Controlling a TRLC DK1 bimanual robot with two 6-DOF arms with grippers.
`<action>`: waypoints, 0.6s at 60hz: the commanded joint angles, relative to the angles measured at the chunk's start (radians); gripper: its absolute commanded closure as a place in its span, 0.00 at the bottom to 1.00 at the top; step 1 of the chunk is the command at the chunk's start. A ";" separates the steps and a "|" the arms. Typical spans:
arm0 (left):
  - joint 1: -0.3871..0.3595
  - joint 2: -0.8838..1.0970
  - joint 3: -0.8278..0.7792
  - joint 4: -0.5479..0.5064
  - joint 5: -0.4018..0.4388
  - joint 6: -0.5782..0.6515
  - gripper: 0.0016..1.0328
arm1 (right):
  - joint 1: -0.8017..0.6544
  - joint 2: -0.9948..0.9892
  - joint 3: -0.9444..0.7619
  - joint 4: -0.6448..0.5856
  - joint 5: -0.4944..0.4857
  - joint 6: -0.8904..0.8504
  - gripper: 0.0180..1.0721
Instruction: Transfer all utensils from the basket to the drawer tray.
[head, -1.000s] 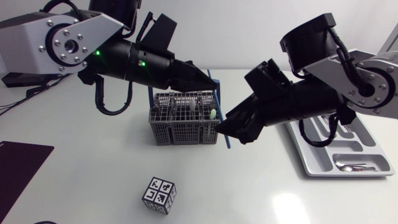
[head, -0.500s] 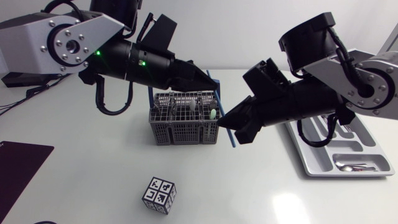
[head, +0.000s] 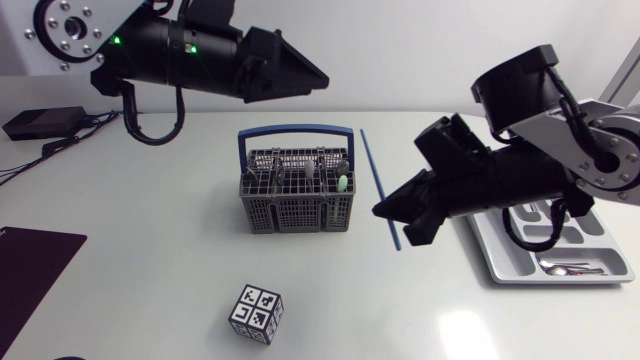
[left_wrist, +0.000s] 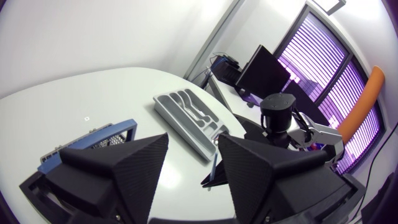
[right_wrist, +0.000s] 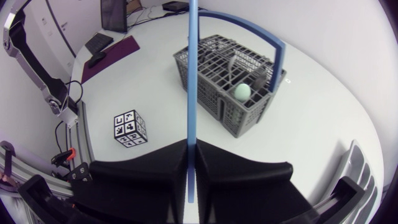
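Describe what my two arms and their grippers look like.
Both arms have silver-grey links with round bolted joint caps and black forearm sections. The left arm carries green lights and a looping black cable; the right arm has black cables. The left gripper and right gripper are matte black, each with two broad wedge-shaped fingers.

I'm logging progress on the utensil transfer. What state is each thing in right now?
Left end effector: open, empty, raised.
Right end effector: shut on the blue stick.
Blue stick: gripped, out of the basket.
Basket: handle upright, utensils inside.
Drawer tray: silver cutlery in one end compartment.
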 joint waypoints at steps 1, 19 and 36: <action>0.041 -0.027 0.030 0.005 -0.001 -0.027 0.39 | -0.082 -0.022 -0.034 -0.020 0.000 -0.039 0.94; 0.047 -0.059 -0.104 -0.018 -0.198 0.160 0.39 | -0.569 0.179 0.041 -0.040 0.035 -0.169 0.94; -0.101 -0.030 -0.211 -0.007 -0.374 0.295 0.39 | -0.687 0.387 0.112 -0.012 0.161 -0.181 0.94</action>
